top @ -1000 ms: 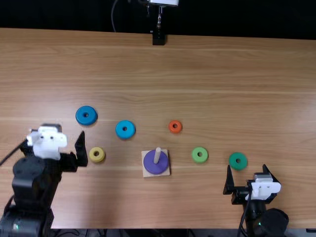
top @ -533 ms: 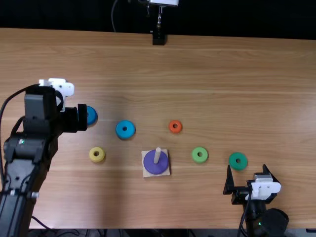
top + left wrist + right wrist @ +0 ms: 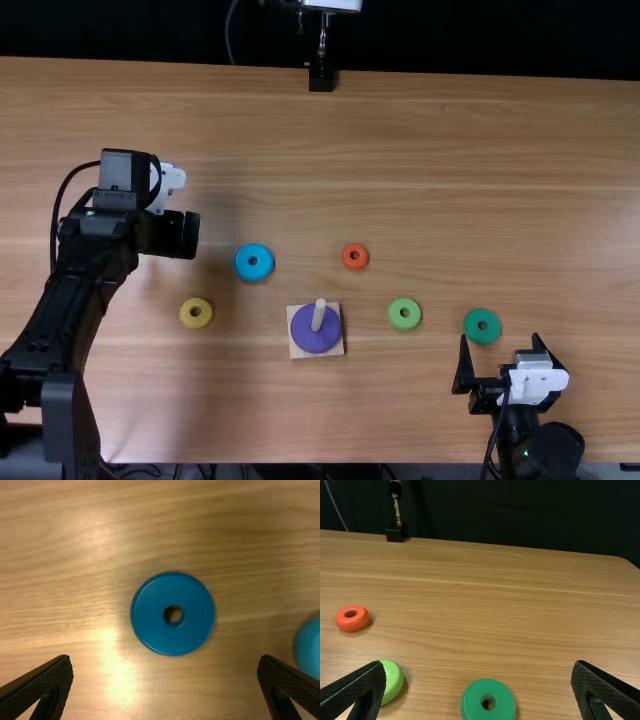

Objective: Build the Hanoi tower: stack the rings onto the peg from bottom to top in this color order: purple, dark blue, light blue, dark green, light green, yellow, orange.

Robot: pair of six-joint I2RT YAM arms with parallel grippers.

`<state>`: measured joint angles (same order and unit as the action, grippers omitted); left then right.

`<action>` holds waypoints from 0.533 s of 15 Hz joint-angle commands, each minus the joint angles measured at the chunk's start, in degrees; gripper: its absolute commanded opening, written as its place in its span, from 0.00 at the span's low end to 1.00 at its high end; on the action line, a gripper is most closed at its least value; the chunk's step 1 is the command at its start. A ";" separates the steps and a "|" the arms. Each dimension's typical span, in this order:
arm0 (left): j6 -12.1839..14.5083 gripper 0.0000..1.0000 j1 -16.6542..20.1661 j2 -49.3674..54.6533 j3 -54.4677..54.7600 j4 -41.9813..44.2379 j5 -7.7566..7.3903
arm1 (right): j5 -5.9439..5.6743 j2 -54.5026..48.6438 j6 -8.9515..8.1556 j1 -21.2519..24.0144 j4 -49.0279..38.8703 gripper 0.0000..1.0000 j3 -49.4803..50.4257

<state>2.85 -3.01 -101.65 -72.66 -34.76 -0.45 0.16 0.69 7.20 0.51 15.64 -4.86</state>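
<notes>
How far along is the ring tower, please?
The flat purple ring is on the pale peg. Left hand, over the dark blue ring, and right hand are empty. Left on the table: that one, light blue, dark green, light green, yellow and orange rings.

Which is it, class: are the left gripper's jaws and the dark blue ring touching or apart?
Apart. The left wrist view shows bare wood between the dark blue ring and both jaws of the left gripper, which stand wide open.

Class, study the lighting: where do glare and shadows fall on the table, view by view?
Left wrist view: a bright patch of glare beside the dark blue ring; right wrist view: small shadows beside the orange ring and light green ring; top view: soft shading on the table near the yellow ring.
</notes>
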 commanded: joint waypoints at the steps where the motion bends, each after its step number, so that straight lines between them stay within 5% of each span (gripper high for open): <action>1: 0.94 1.00 -0.60 -2.77 -3.36 0.17 -0.82 | -0.80 -0.69 -0.03 0.37 3.94 1.00 3.81; 8: 1.05 1.00 -1.30 -9.10 -4.86 0.06 -0.71 | -0.80 -0.69 -0.03 0.37 3.94 1.00 3.81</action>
<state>2.98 -3.79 -109.45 -75.57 -34.76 -0.47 0.21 0.69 7.20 0.54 15.64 -4.86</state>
